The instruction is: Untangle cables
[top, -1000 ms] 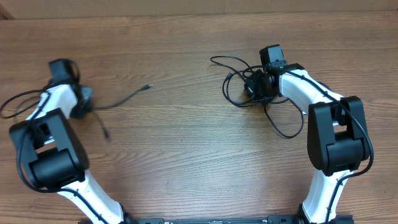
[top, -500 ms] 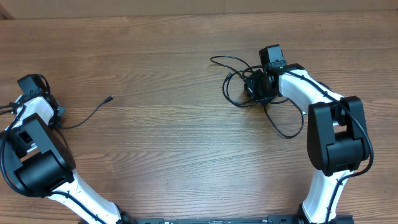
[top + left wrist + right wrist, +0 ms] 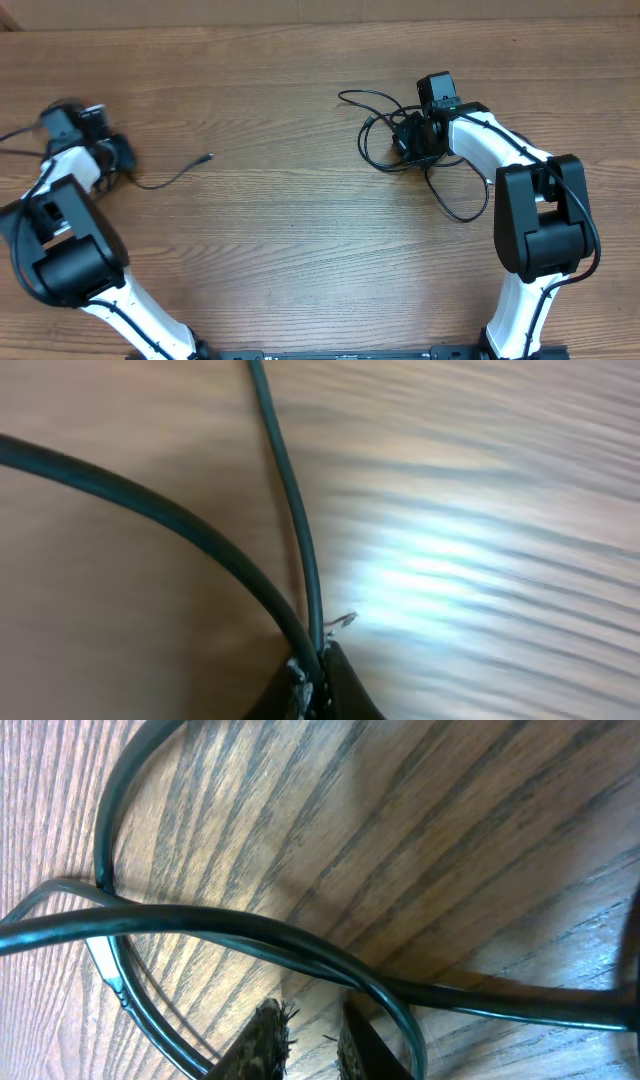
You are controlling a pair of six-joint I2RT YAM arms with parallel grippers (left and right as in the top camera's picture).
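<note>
We see the left gripper (image 3: 120,158) at the far left of the wooden table (image 3: 300,250), with its jaws closed on a loose cable (image 3: 185,172). This cable lies flat on the wood and runs rightward from the fingers in a shallow curve, ending in a small plug tip (image 3: 208,157) well apart from everything else. From the left wrist view, which is rather blurred, we find the left gripper (image 3: 318,678) pinched tight at the bottom edge, with the thin loose cable (image 3: 290,490) rising straight from the fingertips. A thicker-looking black cord (image 3: 130,500) sweeps away to the left from the same spot. The cable bundle (image 3: 372,122) lies at the upper right of the table, a loose tangle of black loops with one strand arcing toward the far edge and another trailing down beside the right arm. The right gripper (image 3: 408,140) sits low on the middle of this bundle. In the right wrist view we see the right gripper (image 3: 312,1040) with only a narrow gap between its fingers. Strands of the cable bundle (image 3: 250,930) cross the wood just ahead of the tips, one with a pale sleeve (image 3: 104,963). We cannot tell whether a strand is actually pinched there.
</note>
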